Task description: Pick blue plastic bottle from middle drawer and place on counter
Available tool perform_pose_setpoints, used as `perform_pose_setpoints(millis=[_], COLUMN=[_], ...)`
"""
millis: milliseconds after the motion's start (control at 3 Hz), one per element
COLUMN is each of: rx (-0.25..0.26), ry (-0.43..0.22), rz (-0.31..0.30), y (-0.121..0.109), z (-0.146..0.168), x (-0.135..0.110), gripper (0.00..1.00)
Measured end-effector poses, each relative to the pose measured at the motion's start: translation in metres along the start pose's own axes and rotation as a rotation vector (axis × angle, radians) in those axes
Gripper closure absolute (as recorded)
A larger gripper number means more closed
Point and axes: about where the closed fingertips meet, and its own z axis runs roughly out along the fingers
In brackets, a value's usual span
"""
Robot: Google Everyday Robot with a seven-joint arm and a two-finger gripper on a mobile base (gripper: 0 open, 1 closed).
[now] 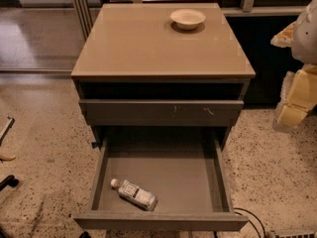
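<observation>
Bottle (133, 194) lies flat at 7 o'clock in the drawer (173, 172), untouched because the gripper (296, 95) hangs off at 3 o'clock, open and empty.

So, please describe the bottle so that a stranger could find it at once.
Find the grey cabinet with the beige counter; the pincer hangs off to its right. Its middle drawer is pulled open, and the blue plastic bottle lies near the front left corner. It is the only thing inside: clear, white-capped, on its side.
</observation>
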Motion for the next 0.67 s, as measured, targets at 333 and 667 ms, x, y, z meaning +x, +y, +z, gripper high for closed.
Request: perform_pose_setpoints(millis=[333,667], rx=[0.0,0.012], ry=[0.0,-0.033], rz=[0.0,0.004], y=[0.0,-0.007], z=[0.0,0.02], x=[0.0,-0.006], gripper=[0.0,0.0])
